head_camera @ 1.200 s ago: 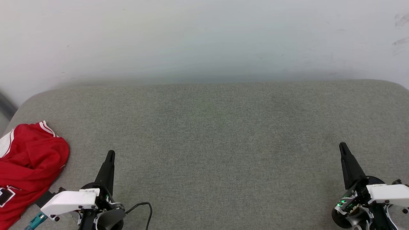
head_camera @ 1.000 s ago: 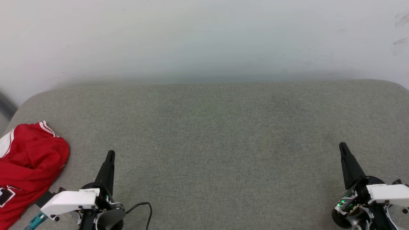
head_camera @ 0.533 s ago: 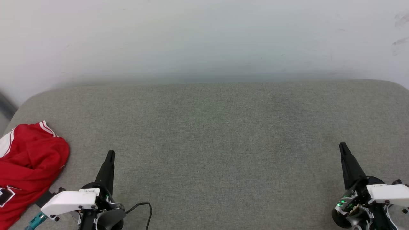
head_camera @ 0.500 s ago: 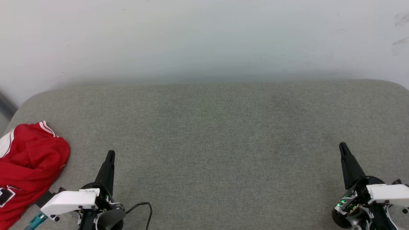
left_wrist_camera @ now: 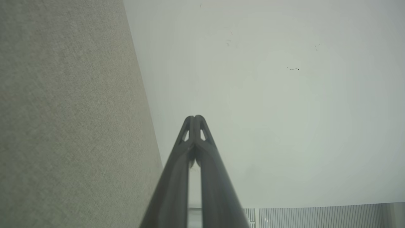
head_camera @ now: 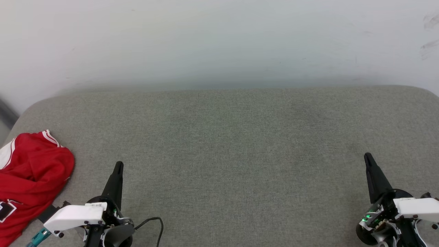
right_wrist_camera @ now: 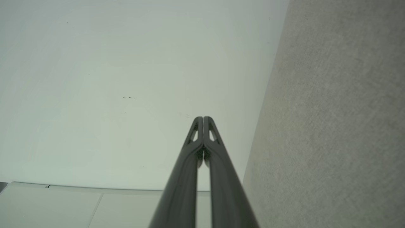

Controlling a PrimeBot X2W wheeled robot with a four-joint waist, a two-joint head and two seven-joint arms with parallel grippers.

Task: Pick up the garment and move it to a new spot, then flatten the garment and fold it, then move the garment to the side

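Note:
The garment, a red jersey with white trim, lies crumpled at the far left edge of the grey cushion in the head view, partly cut off by the frame. My left gripper sits at the lower left, just right of the garment and apart from it, shut with nothing held. At the lower right my right gripper is also shut and empty. In the left wrist view the left gripper has its fingertips pressed together. The right wrist view shows the right gripper closed the same way.
A pale wall rises directly behind the cushion's back edge. A black cable loops beside my left wrist. The cushion's rounded corner falls away at the far left, beyond the garment.

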